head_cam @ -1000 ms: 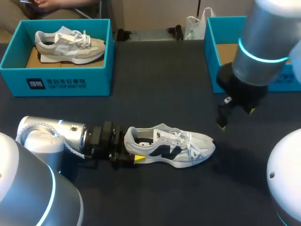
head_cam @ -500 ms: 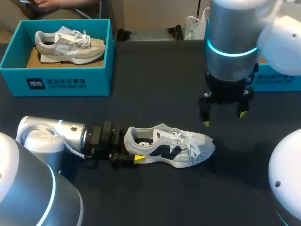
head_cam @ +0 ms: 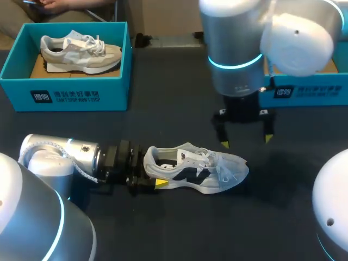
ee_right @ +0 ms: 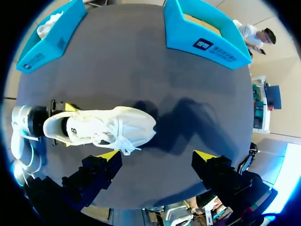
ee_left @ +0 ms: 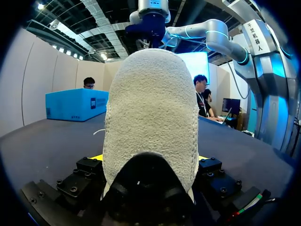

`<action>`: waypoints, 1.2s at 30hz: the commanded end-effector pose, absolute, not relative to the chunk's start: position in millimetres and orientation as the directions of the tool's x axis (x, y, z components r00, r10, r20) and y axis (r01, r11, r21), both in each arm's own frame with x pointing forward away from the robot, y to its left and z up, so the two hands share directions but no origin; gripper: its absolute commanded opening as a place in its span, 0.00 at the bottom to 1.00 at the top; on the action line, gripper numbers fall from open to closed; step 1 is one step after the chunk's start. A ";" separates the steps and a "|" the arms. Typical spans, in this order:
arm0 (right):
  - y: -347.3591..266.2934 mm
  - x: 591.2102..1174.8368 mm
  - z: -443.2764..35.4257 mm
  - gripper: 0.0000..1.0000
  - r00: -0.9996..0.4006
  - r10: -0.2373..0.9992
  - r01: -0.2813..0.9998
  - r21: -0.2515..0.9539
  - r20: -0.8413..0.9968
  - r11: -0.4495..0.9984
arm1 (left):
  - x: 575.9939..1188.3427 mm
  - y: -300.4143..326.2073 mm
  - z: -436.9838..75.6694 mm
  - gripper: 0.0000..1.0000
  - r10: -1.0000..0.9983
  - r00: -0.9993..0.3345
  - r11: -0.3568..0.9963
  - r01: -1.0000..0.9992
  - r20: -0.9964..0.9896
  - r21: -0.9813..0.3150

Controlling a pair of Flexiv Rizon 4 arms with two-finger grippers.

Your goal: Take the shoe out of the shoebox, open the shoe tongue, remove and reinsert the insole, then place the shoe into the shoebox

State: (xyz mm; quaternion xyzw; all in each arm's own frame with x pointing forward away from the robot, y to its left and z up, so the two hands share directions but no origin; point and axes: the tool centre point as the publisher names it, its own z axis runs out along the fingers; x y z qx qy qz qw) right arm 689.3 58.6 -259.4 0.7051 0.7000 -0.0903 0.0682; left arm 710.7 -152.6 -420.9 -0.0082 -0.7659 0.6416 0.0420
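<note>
One light, soft-sided shoe (head_cam: 196, 171) stands on its sole on the table (head_cam: 163, 109), outside either box, its firmer heel pinched by the left claw (head_cam: 155, 172), while the right claw (head_cam: 246, 141) hangs spread above the toe; the floppy tongue is judged the next hold.

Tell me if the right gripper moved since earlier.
Yes: the right gripper moved left, away from the right-hand teal cardboard shoebox, toward the grey-white sneaker.
</note>
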 end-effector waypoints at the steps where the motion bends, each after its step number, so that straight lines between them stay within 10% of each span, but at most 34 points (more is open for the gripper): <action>1: 83.1 681.2 -253.9 1.00 0.017 0.955 0.999 0.054 -0.297 -0.001 | 709.6 -152.0 -420.5 0.00 0.063 -0.997 0.177 -0.041 0.053 -0.983; 36: 193.9 696.7 -292.3 1.00 0.033 0.933 0.991 0.132 -0.358 0.016 | 709.6 -152.0 -420.5 0.00 0.063 -0.997 0.177 -0.041 0.053 -0.983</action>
